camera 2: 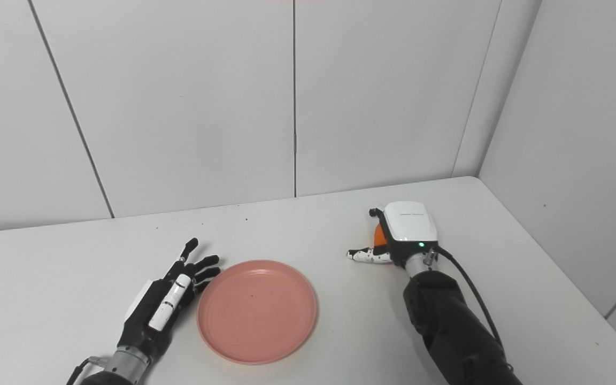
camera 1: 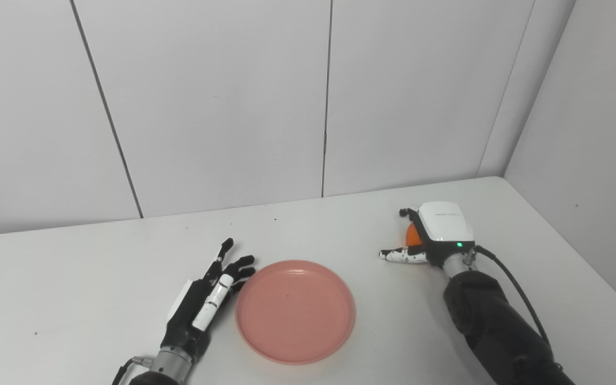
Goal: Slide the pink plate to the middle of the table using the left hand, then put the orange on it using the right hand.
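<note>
The pink plate (camera 1: pixel 295 310) lies flat near the middle of the white table (camera 1: pixel 340 224), towards its front. My left hand (camera 1: pixel 201 305) lies open on the table just left of the plate, fingers spread, with the fingertips (camera 1: pixel 244 263) at the plate's upper-left rim. The orange (camera 1: pixel 412 235) sits on the table to the right of the plate, mostly hidden under my right hand (camera 1: pixel 436 230). The right hand's fingers curl over the orange's far side, and the thumb (camera 1: pixel 400 255) stretches left along its near side. The plate holds nothing.
White wall panels stand behind the table and a wall closes the right side (camera 1: pixel 580 133). The table's right edge runs close to my right arm (camera 1: pixel 495 331). Bare tabletop separates the plate from the orange.
</note>
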`<move>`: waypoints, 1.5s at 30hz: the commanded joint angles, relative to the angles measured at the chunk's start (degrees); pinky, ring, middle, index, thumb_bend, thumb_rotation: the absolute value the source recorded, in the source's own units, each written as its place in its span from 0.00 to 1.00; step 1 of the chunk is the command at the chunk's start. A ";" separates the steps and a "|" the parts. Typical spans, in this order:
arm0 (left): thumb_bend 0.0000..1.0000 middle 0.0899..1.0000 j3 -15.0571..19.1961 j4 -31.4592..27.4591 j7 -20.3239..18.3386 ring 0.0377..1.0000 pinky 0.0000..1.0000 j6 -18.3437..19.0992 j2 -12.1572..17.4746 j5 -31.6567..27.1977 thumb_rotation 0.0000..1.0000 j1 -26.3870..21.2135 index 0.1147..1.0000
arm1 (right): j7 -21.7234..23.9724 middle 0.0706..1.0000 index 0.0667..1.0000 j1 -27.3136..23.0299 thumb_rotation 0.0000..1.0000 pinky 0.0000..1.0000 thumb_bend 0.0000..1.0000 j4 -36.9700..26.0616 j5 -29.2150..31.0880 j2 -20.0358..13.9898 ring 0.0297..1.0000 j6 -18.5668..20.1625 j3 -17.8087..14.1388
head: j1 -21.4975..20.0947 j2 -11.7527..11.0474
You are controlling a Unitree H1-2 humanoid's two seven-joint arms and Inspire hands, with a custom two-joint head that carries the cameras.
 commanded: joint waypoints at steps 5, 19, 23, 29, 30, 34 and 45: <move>0.50 0.85 -0.26 1.19 -0.62 0.83 0.80 1.51 0.73 -0.77 0.82 3.11 1.00 | -4.59 0.62 0.65 -1.60 0.58 0.38 0.74 1.11 0.92 -1.04 0.51 0.48 -0.25 | 0.22 0.11; 0.52 0.85 -0.50 1.45 -0.40 0.83 0.80 1.56 0.86 -0.50 0.83 2.99 1.00 | -6.79 0.41 0.48 -2.17 0.21 0.28 0.53 3.56 4.06 -1.51 0.33 -1.08 0.64 | 0.37 0.23; 0.51 0.85 -0.56 1.18 -0.39 0.83 0.80 1.83 0.98 -0.45 0.83 3.08 1.00 | -8.80 0.31 0.45 -2.08 0.16 0.23 0.50 4.87 5.12 -1.89 0.26 -3.15 1.36 | 0.43 0.34; 0.51 0.85 -0.35 1.06 -0.60 0.84 0.81 2.36 0.85 -1.24 0.82 3.17 1.00 | -9.17 0.34 0.45 -1.53 0.16 0.25 0.50 5.05 6.37 -2.32 0.29 -4.48 1.77 | 0.37 0.42; 0.51 0.85 -0.30 1.07 -0.58 0.84 0.81 2.48 0.80 -1.38 0.82 3.18 1.00 | -9.20 0.34 0.45 -1.52 0.16 0.25 0.50 5.08 6.58 -2.38 0.29 -4.55 1.84 | 0.38 0.46; 0.49 0.85 -0.26 1.19 -0.39 0.84 0.81 2.66 0.65 -1.36 0.83 3.14 1.00 | -9.22 0.35 0.45 -1.52 0.16 0.26 0.50 4.96 6.98 -2.58 0.30 -4.44 2.18 | 0.40 0.42; 0.50 0.86 -0.41 0.21 -0.11 0.84 0.81 3.90 0.45 -1.86 0.83 3.39 1.00 | -7.66 0.37 0.45 -1.48 0.16 0.28 0.50 1.79 6.83 -3.79 0.32 -3.57 2.86 | 0.66 0.55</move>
